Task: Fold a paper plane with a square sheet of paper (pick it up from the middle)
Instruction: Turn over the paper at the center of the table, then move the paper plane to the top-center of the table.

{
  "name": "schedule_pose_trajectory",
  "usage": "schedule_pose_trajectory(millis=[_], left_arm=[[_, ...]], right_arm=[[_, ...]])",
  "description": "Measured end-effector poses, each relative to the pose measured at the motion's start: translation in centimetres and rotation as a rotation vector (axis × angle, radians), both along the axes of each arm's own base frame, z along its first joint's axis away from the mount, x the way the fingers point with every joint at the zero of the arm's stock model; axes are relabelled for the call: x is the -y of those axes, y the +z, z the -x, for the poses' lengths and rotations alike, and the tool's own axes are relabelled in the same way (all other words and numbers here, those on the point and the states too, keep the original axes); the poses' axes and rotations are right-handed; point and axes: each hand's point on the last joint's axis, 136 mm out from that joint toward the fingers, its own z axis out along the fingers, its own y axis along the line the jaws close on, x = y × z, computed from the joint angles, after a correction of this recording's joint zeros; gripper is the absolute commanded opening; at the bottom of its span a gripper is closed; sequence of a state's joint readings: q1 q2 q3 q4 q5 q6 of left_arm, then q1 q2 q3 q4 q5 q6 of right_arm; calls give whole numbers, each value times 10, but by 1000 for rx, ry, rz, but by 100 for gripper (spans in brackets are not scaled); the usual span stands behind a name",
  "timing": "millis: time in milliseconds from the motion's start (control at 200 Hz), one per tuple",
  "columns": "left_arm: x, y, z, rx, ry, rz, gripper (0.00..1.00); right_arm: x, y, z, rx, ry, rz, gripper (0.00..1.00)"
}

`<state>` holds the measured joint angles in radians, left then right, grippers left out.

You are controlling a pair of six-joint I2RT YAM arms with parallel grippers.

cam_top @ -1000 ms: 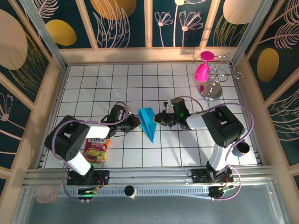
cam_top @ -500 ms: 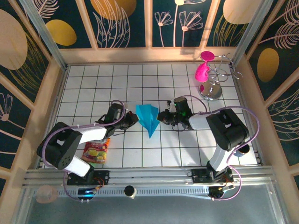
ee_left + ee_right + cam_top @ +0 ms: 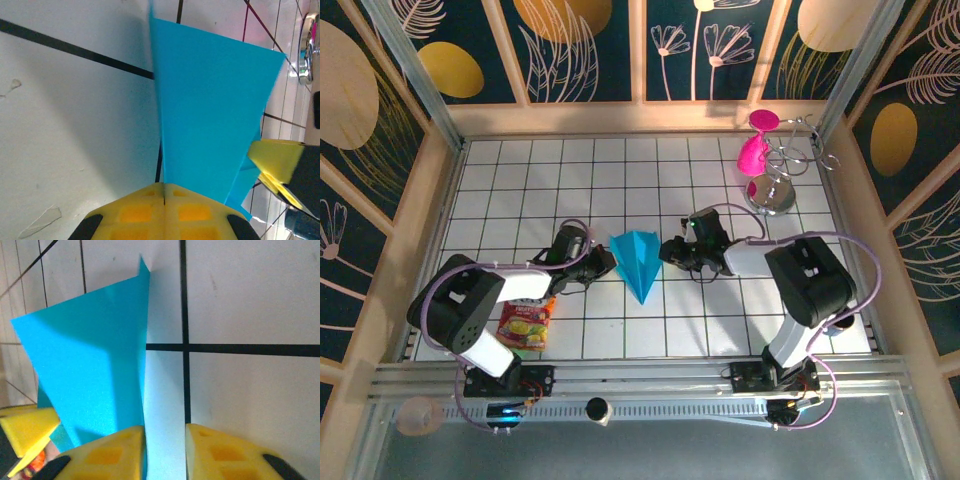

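Since the last frame the plane (image 3: 638, 262) has spread out wider and squared itself up. It was a bit skewed, and now the broad tail faces the back wall while the nose points at the arm bases. Both claws have barely budged.

Biggest first: the white grid table (image 3: 520, 180), with the plane lying about mid-table, right between the two claws. The pink goblet sits at the back right, right against the metal rack. A red-and-yellow packet (image 3: 525, 322) lies front left, just beside the left arm.

The left claw (image 3: 610, 262) touches the plane's left edge. In its wrist view the yellow pads (image 3: 135, 212) are pressed together, with the paper's raised fold running straight into the seam, so it's pinching the plane.

The right claw (image 3: 665, 250) is at the plane's right edge. Its pads (image 3: 220, 452) stand a narrow gap apart, and a paper edge runs into that gap along one pad (can't tell if it's actually gripped).
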<state>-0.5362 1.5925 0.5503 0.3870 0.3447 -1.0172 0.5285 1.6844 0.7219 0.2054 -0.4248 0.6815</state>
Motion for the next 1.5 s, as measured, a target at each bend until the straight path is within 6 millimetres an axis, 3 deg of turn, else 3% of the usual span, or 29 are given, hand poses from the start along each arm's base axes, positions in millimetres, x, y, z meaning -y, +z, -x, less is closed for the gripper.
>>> schedule_pose_trajectory(millis=[165, 275, 425, 791, 1231, 1412, 1502], left_arm=[[4, 5, -2, 15, -24, 3, 0], [4, 4, -2, 15, -27, -1, 0], [3, 2, -1, 8, -29, -8, 0], [4, 2, 1, 4, -35, -3, 0], [6, 3, 3, -3, -48, 6, 0], [6, 2, 3, -3, -48, 6, 0], [6, 2, 3, -3, -48, 6, 0]], right_arm=[[-15, 29, 8, 95, 33, 59, 35], [-32, 36, 22, 127, 77, 96, 35], [-48, 31, 41, 125, 129, 153, 36], [-73, 6, 48, 90, 213, 225, 43], [-78, 1, 54, 80, 241, 249, 59], [-79, 2, 54, 92, 253, 245, 60], [-79, 2, 54, 95, 255, 245, 56]])
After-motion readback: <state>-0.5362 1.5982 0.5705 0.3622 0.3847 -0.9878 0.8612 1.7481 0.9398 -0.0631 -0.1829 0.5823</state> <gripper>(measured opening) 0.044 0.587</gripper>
